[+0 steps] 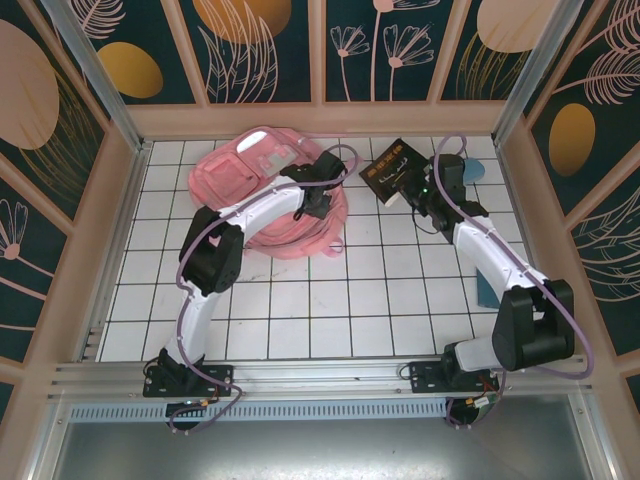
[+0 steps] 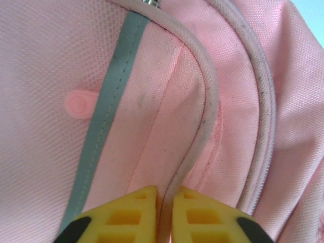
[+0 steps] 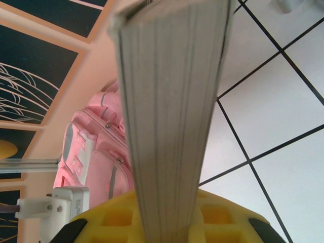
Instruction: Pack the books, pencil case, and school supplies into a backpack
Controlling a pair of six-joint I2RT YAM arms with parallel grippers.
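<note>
Backpack lies left of the book clamped edge-on in the right jaws; the left jaws pinch its piped seam.

1. Table top: white square tiles with dark grid lines.
2. Wall panels: I count them on three sides. Dark teal, with pale leaf and flower drawings and orange and peach ovals, in peach-coloured frames.
3. Metal rail: runs across the near table edge.
4. Slotted strip: just below the rail.
5. Grey sheet: at the bottom of my overhead view.
</note>
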